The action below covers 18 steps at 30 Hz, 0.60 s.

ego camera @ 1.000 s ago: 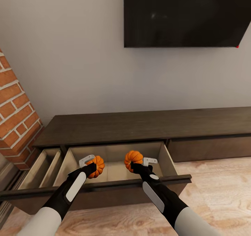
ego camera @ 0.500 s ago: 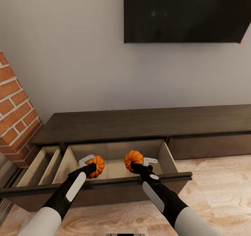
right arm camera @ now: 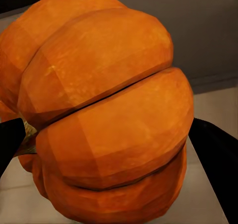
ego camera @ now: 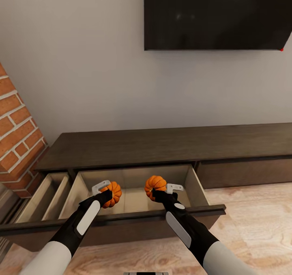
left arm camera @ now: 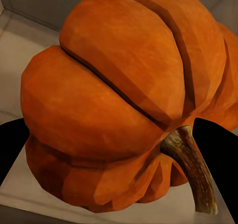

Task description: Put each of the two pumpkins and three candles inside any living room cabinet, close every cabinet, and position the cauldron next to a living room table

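Grey wall fills the back of the head view, with a dark TV screen mounted on it and a brick column at the left edge. Below sits the low dark-brown cabinet, its wide drawer pulled out over the wood floor, and a narrower drawer open beside it. We hold our left gripper over the wide drawer, clamped on the left pumpkin. Our right gripper is clamped on the right pumpkin, also above the drawer's pale inside. The two pumpkins sit near each other, not touching.

Left wrist view: left pumpkin close up, brownish stem showing, black fingertips pressed on either side, pale drawer floor under it.

Right wrist view: right pumpkin gripped between black fingertips, drawer wall behind.
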{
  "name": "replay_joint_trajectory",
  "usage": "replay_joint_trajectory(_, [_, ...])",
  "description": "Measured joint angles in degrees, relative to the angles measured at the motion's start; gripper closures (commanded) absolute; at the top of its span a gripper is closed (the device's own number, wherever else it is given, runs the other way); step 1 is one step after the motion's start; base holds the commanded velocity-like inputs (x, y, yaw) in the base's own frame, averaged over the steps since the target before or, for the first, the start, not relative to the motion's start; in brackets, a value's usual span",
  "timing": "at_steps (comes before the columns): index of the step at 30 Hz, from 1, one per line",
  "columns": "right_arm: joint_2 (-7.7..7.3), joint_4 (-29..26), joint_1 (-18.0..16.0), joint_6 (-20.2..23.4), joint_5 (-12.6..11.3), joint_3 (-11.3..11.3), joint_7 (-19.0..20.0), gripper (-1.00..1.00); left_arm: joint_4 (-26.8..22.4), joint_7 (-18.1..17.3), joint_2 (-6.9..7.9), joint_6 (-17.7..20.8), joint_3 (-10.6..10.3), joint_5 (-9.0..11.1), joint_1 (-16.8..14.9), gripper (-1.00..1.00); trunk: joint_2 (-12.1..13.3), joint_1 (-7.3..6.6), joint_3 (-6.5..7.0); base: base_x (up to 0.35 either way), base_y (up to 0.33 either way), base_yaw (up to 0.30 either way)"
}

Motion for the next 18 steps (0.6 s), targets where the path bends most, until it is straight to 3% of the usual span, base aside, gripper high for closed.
replay_joint_trajectory(6, [0.00, 0.0, 0.0, 0.0, 0.0, 0.0, 0.0, 1.00, 0.0, 0.0, 0.00, 0.0, 0.0, -0.1, 0.0, 1.00, 0.0, 0.01, 0.00, 0.010, 0.000, 0.000])
replay_joint_trajectory(14, [0.00, 0.0, 0.0, -0.1, -0.1, 0.0, 0.0, 1.00, 0.0, 0.0, 0.00, 0.0, 0.0, 0.0, 0.0, 1.00, -0.1, 0.22, -1.77, 0.000, 0.000, 0.000])
replay_joint_trajectory(18, [0.00, 0.0, 0.0, -0.1, -0.1, 0.0, 0.0, 1.00, 0.0, 0.0, 0.00, 0.0, 0.0, 0.0, 0.0, 1.00, -0.1, 0.24, -1.99, 0.000, 0.000, 0.000])
